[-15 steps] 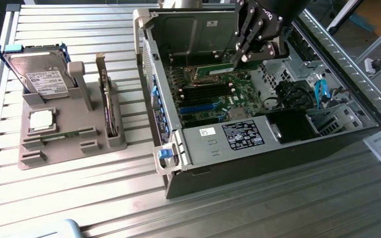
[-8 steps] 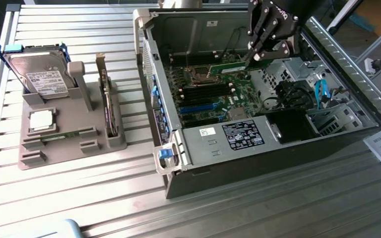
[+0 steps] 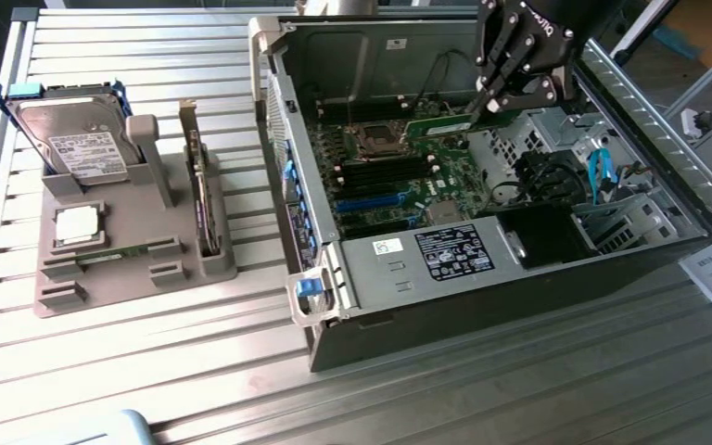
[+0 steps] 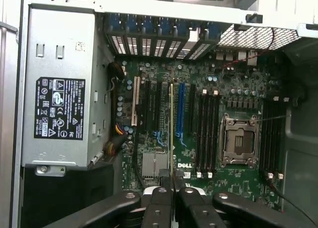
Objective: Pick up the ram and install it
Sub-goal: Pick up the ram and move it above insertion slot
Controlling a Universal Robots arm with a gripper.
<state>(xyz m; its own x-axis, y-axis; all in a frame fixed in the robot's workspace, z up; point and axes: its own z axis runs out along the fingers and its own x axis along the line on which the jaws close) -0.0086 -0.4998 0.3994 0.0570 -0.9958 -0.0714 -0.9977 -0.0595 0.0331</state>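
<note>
While it hangs over the motherboard (image 4: 238, 96) | gripper (image 4: 172, 183) closed on ram (image 4: 172, 128) | ram juts edge-on from its jaws

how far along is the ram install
Done: the ram is up off the table, over the open computer case. In hand: the hand is shut on it, holding it on edge above the motherboard. Left: it is not yet seated; the black memory slots beside the processor socket are empty.
</note>
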